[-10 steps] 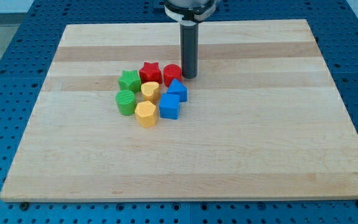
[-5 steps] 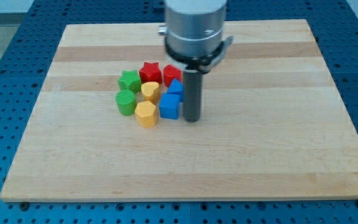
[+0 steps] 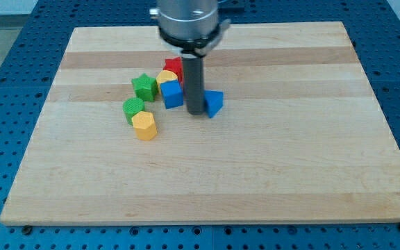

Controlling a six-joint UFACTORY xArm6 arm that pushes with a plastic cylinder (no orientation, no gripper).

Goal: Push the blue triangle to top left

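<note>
The blue triangle (image 3: pixel 214 103) lies near the board's middle, just to the right of my tip (image 3: pixel 195 112), touching or nearly touching the rod. A blue cube (image 3: pixel 171 94) sits just left of the rod. Behind it are a yellow block (image 3: pixel 166 77) and a red block (image 3: pixel 174 67), partly hidden by the rod. A green star (image 3: pixel 144 87) is further left. A green cylinder (image 3: pixel 133 108) and a yellow hexagon (image 3: pixel 144 126) lie at the lower left of the cluster.
The wooden board (image 3: pixel 290 160) lies on a blue perforated table (image 3: pixel 5 62). The arm's grey body (image 3: pixel 186 17) hangs over the board's top middle and hides what is behind it.
My tip has moved left and up the view into the cluster. The blue cube and green cylinder have shifted left and up, the yellow and red blocks behind the cube up, and the yellow hexagon left. The blue triangle now sits right of the rod.
</note>
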